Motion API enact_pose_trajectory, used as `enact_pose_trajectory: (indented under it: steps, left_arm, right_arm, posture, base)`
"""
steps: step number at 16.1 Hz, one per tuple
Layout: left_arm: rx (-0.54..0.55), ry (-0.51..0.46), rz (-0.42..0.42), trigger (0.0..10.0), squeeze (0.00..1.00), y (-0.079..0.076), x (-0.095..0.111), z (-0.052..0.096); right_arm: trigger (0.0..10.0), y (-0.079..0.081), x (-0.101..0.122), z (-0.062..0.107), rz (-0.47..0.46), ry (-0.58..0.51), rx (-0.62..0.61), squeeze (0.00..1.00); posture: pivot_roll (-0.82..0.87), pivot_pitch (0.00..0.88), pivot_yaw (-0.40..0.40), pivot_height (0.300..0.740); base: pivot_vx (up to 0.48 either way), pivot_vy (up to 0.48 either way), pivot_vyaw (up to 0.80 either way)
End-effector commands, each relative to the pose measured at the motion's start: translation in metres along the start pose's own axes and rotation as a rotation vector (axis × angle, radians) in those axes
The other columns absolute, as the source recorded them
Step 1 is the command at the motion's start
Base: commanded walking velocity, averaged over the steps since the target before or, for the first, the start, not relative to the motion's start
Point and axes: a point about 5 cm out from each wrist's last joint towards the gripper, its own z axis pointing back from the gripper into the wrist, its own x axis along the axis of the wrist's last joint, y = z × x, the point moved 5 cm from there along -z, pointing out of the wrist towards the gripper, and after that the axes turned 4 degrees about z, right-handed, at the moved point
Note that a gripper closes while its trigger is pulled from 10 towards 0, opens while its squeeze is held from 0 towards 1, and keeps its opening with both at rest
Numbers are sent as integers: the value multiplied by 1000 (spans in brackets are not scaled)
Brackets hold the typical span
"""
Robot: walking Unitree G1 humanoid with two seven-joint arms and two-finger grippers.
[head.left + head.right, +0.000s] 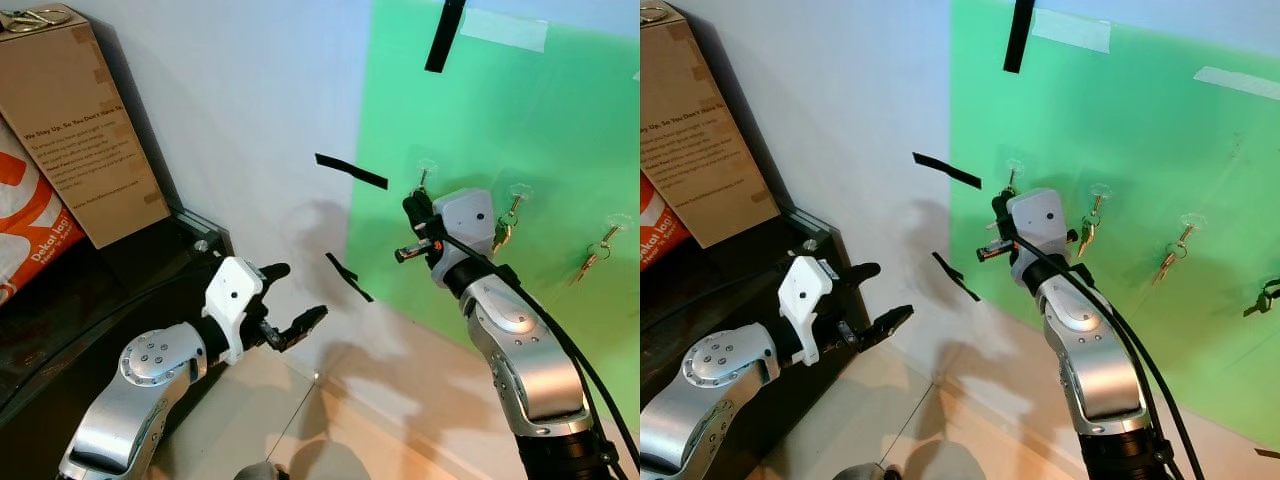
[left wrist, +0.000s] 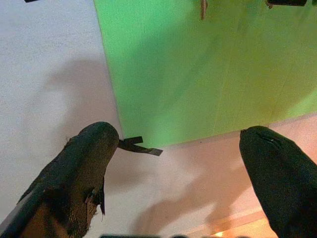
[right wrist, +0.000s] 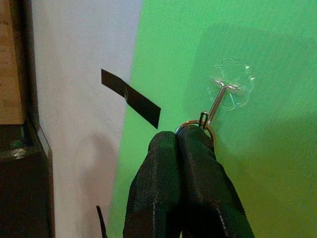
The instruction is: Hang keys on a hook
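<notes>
1. The left claw [image 1: 290, 300] hung in the air near the white wall, low on the robot's left, with its two black fingers [image 2: 84, 163] spread wide apart and nothing between them.
2. Beside it stood a dark cabinet [image 1: 60, 300] carrying a tall cardboard box [image 1: 80, 120] that leaned against the wall.
3. The right claw [image 3: 179, 144] was raised to the green board [image 1: 520, 120], fingers pressed together on a metal key ring [image 3: 195, 129] — the ring sat right at the lower tip of a clear stick-on hook [image 3: 230, 87].
4. Whether the ring was already over the hook's tip could not be told.
5. Farther along the board, three more clear hooks each carried keys [image 1: 505, 225] — the third set [image 1: 592, 255] hung nearest the board's right edge.
6. Strips of black tape [image 1: 350, 171] were stuck across the board's left edge.
</notes>
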Motion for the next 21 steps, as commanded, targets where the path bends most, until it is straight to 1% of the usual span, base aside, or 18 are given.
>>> enact_pose_trajectory:
  steps: [1,5,8,9,15,18,20,21]
  left_arm:
    - [-16,-2,-16,10000,118,-2,4,0]
    - [-14,0,-19,10000,118,-2,4,-1]
    - [-13,-1,-21,10000,118,-2,4,-1]
    - [-13,-1,-22,10000,114,-2,4,-1]
    - [-15,1,-23,10000,118,-1,4,0]
    - [-13,2,-24,10000,114,-1,4,0]
    - [-14,3,-23,10000,114,-1,4,0]
    - [-15,3,-23,10000,114,-1,4,0]
  right_arm:
    - [10000,3,-15,-1,18,67,15,0]
    - [10000,2,-16,-3,18,71,1,0]
    - [10000,4,-13,-4,-3,59,9,0]
    - [10000,3,-12,-3,-17,51,9,1000]
    - [10000,4,-9,-1,-31,33,11,1000]
    - [10000,-1,-3,5,-26,8,0,1000]
    - [10000,-4,-1,9,14,3,-7,1000]
    - [10000,-6,0,10,50,-3,-11,1000]
  posture:
    - [52,0,47,740]
    - [54,0,46,740]
    - [53,0,46,740]
    - [51,0,48,740]
    - [52,0,51,740]
    - [51,0,52,740]
    - [48,0,55,740]
    - [44,0,56,740]
  base:
    - [0,0,0]
    - [0,0,0]
    - [0,0,0]
    - [0,0,0]
    - [0,0,0]
    - [0,0,0]
    - [0,0,0]
    - [0,0,0]
